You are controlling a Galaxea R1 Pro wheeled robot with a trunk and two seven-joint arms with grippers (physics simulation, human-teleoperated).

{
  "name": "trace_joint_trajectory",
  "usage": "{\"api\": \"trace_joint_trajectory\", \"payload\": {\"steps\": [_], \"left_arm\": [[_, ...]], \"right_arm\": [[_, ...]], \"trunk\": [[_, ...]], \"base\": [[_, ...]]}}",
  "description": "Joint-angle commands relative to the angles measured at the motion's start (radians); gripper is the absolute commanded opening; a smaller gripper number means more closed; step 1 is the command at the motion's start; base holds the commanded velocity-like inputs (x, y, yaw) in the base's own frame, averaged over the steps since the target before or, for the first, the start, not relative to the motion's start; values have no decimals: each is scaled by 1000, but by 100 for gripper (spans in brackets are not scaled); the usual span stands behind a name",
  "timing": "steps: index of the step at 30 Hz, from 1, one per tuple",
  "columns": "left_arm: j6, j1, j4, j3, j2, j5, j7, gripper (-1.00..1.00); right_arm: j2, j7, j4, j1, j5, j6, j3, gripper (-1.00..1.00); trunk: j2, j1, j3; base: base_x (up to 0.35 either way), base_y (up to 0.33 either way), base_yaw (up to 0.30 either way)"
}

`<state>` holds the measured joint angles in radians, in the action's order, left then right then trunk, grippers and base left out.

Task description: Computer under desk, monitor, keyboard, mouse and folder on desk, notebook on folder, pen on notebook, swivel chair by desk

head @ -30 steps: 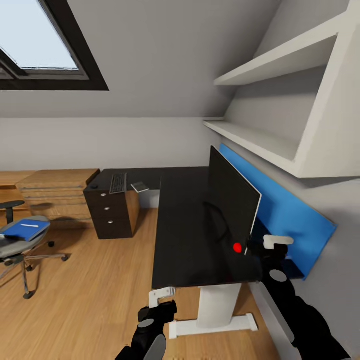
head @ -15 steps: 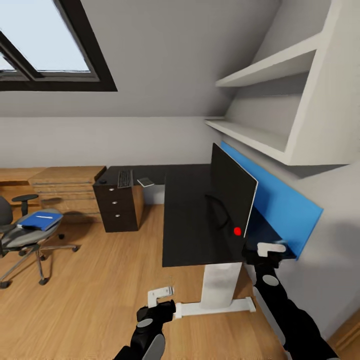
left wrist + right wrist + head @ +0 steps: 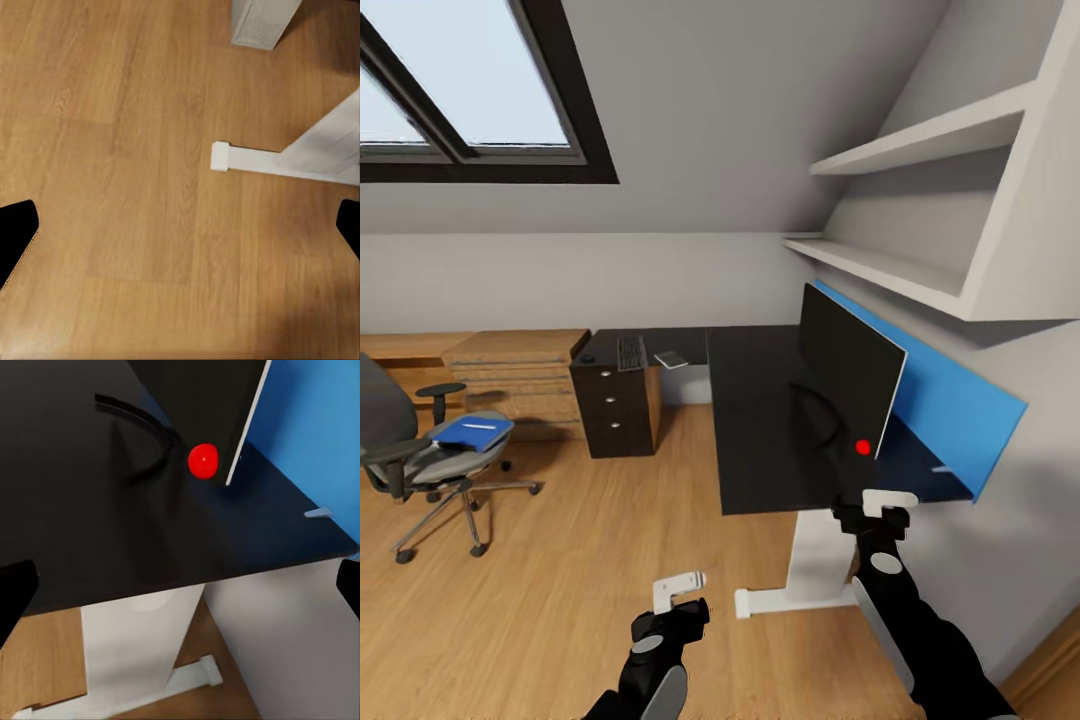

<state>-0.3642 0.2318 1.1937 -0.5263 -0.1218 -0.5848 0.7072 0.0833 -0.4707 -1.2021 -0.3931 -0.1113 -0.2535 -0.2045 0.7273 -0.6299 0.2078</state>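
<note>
The black desk (image 3: 760, 440) with its blue back panel carries the monitor (image 3: 850, 385), standing edge-on with a red dot at its near corner. At the desk's far end lie the keyboard (image 3: 630, 352), the dark mouse (image 3: 588, 358) and a small flat pale pad (image 3: 671, 358), perhaps the notebook. The grey swivel chair (image 3: 420, 465) stands away from the desk at the left. It holds the blue folder (image 3: 473, 432) with the pale pen (image 3: 480, 426) on top. My right gripper (image 3: 880, 505) is open at the desk's near edge. My left gripper (image 3: 678, 590) is open over the floor. The computer is under the desk.
A light wooden counter (image 3: 510, 350) runs along the far wall left of the desk drawers (image 3: 615, 410). White shelves (image 3: 920, 270) overhang the desk at the right. The desk's white foot (image 3: 285, 161) lies on the wood floor near my left gripper (image 3: 180, 225).
The camera has backed off and turned, so the whole scene shifted and more of the chair shows. My right gripper has dropped from the monitor's corner to the desk's near edge.
</note>
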Motion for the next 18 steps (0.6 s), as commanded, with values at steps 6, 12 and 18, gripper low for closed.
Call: {"api": "trace_joint_trajectory", "payload": {"steps": [6, 12, 18], "left_arm": [[-5, 1, 1, 10, 2, -10, 4, 100], [-5, 1, 0, 30, 1, -12, 3, 100], [-6, 1, -1, 32, 1, -11, 4, 100]], "right_arm": [[-2, -9, -3, -1, -11, -3, -4, 100], [-2, -9, -3, -1, -11, -3, -4, 100], [-9, -9, -2, -1, -11, -3, -6, 100]], "trunk": [[1, 0, 2], [1, 0, 2], [1, 0, 4]], "base": [[-43, 322, 0], [-1, 329, 68], [0, 331, 213]]}}
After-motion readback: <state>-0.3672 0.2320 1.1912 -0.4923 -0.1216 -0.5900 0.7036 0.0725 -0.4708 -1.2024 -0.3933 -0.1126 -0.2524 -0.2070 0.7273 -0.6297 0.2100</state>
